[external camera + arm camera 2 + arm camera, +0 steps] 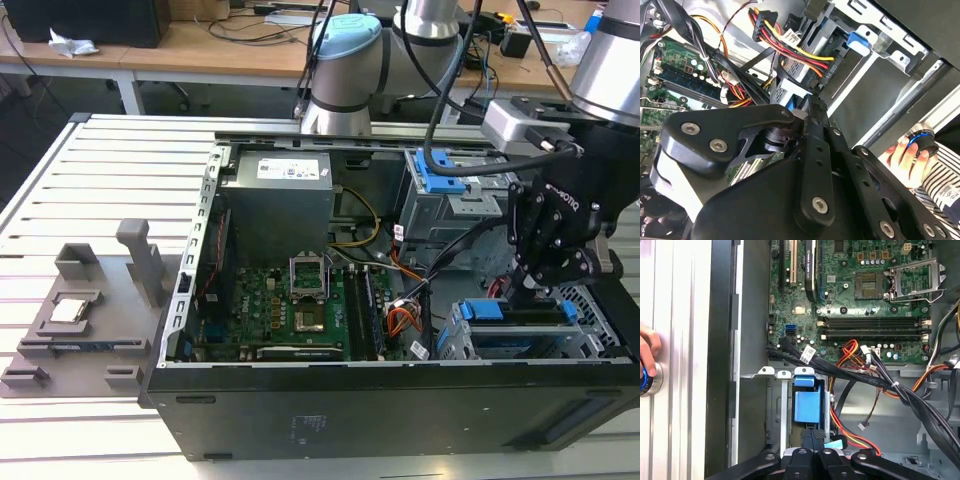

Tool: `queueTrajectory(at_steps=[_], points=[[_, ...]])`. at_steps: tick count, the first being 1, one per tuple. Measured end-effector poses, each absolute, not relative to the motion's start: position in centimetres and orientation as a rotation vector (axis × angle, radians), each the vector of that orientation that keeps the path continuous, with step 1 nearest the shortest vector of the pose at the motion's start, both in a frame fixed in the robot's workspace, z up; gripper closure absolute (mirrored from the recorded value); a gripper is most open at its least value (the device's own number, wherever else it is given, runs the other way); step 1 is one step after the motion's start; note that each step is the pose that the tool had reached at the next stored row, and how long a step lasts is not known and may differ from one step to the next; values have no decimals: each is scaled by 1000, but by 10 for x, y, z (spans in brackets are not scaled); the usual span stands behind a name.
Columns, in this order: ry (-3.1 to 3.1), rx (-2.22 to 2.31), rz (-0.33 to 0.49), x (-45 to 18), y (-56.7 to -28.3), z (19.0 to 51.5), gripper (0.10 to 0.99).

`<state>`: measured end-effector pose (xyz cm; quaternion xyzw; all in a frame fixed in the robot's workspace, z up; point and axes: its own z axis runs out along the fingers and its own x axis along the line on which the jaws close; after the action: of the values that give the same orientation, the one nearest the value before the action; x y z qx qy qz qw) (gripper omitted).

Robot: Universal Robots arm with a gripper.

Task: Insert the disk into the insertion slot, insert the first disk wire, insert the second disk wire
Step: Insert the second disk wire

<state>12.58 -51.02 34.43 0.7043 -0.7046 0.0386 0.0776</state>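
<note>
Overhead, the gripper stood over the disk, seated in the insertion slot; the jaws were shut. Both wrist views caught a hand outside the case.

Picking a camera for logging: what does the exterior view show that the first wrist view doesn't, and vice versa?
Exterior view alone: the grey parts tray beside the computer case, the power supply, and the gripper over the drive cage holding the disk. First wrist view alone: a hand on a blue-ringed button. Both: the motherboard and the cable bundle.
</note>
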Motion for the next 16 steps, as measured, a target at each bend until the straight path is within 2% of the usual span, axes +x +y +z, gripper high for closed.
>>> queueTrajectory(at_steps=[10, 16], points=[[-2111, 2110, 109, 130, -511, 346, 984], [-2123, 2113, 77, 133, -514, 343, 984]])
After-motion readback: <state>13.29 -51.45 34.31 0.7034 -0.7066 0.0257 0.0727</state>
